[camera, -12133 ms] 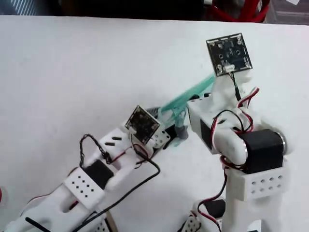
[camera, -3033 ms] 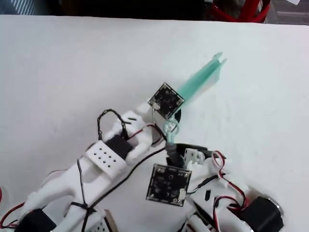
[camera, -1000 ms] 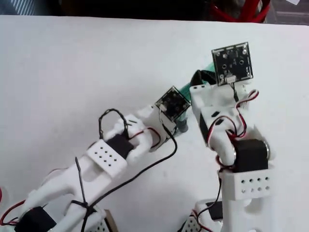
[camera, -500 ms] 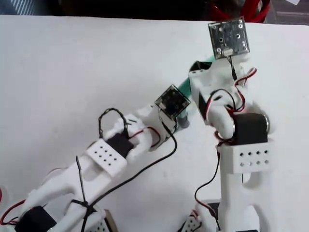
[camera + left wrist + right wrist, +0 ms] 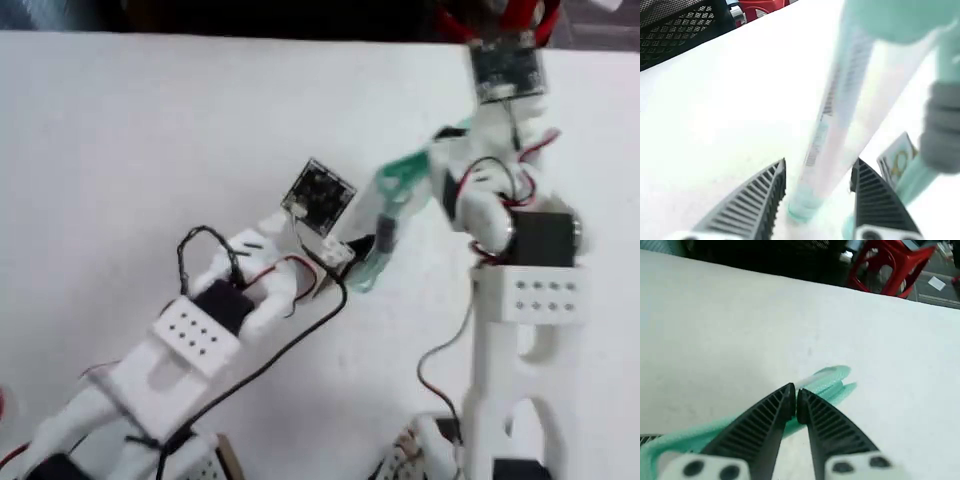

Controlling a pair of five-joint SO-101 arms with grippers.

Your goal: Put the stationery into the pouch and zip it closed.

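Left gripper [image 5: 820,166] is spread, one ribbed finger on each side of the pouch [image 5: 855,100], which runs up between them without being squeezed. Right gripper [image 5: 795,391] has its fingers pressed together just over the far end of the same pouch; I cannot tell whether any of the fabric is caught between them. Beside the pouch in the left wrist view hang a grey tab [image 5: 940,131] on a mint strap and a small printed tag [image 5: 897,160]. In the high view the pouch is a long, mint, partly see-through strip near the middle of the white desk [image 5: 150,120]. Its long axis slants from the right arm's end, farther from the arms' bases, back to the left arm's end, nearer them. The right arm's white housing [image 5: 470,180] partly covers the far end of the pouch there; the near end shows beside the left arm's camera board. Beyond the desk's far edge stand a red chair [image 5: 886,264] and a black mesh seat [image 5: 680,31].
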